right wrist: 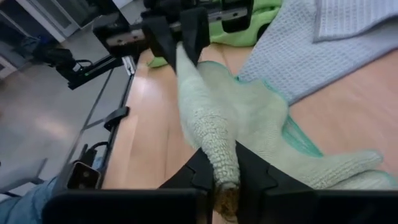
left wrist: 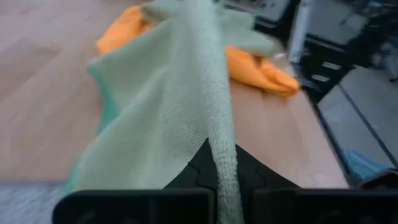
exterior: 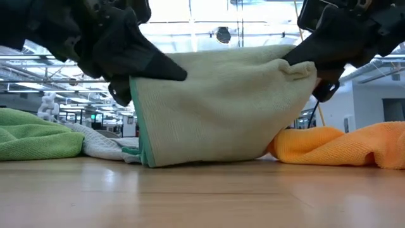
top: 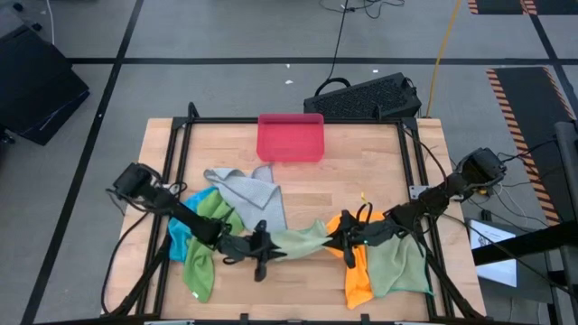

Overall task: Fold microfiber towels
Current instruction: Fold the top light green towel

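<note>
Soft microfiber towels, six counted in the high view:
- One pale sage-green towel [top: 302, 239], stretched between the two grippers and lifted at both ends; in the low view its lower edge is seen touching the wooden table top [top: 361, 181].
- One light grey waffle-textured towel [top: 248, 190], crumpled beyond the left gripper [top: 264, 245].
- One bright green towel, under the left arm and showing on both sides of it.
- One bright blue towel [top: 179, 236], partly covered by the left arm.
- One orange towel [top: 358, 271], under and just behind the right gripper [top: 340, 236]; a further pale green cloth [top: 400, 266] lies against it, so pale greens may number two.

Grippers, two: the left is clamped shut on one corner of the sage-green towel, the right is pinched shut on the opposite corner.

Other items: one rigid pink-red rectangular tray [top: 290, 137], well beyond both grippers at the far table edge, apart from all cloths. The orange towel is crowded against the right gripper's working space.
</note>
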Tool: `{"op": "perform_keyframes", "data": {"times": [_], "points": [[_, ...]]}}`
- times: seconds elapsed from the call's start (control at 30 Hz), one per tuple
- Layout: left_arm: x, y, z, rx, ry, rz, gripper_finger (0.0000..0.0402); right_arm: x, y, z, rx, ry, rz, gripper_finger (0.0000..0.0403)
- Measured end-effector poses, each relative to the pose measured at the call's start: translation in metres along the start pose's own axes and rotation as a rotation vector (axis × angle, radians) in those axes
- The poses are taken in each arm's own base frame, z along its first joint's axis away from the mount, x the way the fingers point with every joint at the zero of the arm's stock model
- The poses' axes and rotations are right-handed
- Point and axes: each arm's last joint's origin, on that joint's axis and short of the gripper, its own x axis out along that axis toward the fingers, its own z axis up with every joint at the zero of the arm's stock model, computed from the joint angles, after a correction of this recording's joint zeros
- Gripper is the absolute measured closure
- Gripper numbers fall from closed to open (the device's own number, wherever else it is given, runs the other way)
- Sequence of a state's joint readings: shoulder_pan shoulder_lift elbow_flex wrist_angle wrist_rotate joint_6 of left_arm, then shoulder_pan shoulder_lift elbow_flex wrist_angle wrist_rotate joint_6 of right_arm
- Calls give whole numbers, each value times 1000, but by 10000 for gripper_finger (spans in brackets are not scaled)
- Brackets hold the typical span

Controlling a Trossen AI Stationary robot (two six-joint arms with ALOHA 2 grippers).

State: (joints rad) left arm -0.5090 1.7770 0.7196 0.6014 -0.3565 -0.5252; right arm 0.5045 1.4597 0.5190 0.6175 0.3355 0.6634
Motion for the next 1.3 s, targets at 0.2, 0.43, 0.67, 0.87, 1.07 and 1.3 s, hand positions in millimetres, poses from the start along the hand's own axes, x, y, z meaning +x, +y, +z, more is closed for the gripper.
{"op": "perform_keyframes", "data": {"times": [0.2,0.43,0.67,0.87,1.07,1.3], "points": [[6,32,0,-74,142,95,387,4,-15,8,-35,-50,-118,343],[11,45,3,-117,191,57,392,6,-23,15,-121,-77,-168,287],[12,55,6,-166,191,107,393,3,-5,17,-372,-121,-24,290],[12,57,5,-191,175,162,386,18,-9,4,-505,-89,48,337],[11,59,4,-208,184,190,373,44,-31,1,-541,-74,109,389],[11,59,2,-171,199,192,370,63,-65,-4,-463,0,23,399]]}}
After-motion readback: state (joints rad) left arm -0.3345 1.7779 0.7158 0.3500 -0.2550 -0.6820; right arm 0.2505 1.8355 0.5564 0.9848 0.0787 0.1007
